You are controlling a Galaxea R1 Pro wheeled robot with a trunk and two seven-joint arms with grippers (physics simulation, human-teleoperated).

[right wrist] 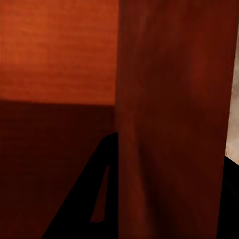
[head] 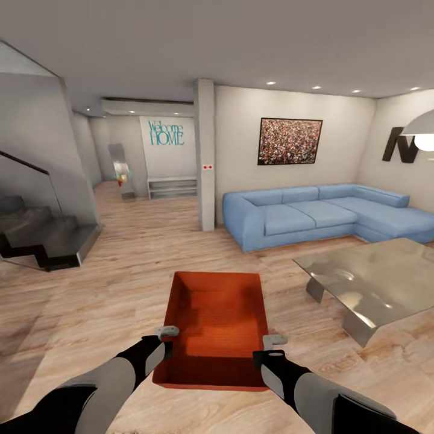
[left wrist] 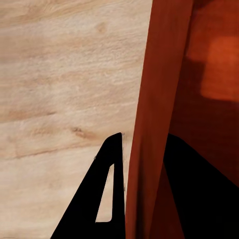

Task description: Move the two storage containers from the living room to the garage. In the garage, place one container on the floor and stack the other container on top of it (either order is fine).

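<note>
Container (head: 218, 325) carried between my left gripper (head: 166, 339) and right gripper (head: 271, 348), each clamped over side wall. Step: transport through living room. Next: drive toward garage, keep grip level.

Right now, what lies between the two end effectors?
The orange-red storage container, seen in the head view: the left end effector clamps its left wall, the right end effector its right wall. Nothing else lies there.

Gripper (right wrist: 164, 194) astride container wall (right wrist: 169, 99)

Orange-red ribbed container (head: 217, 319), blue sofa (head: 313, 214), light wood-plank floor (head: 120, 259).
</note>
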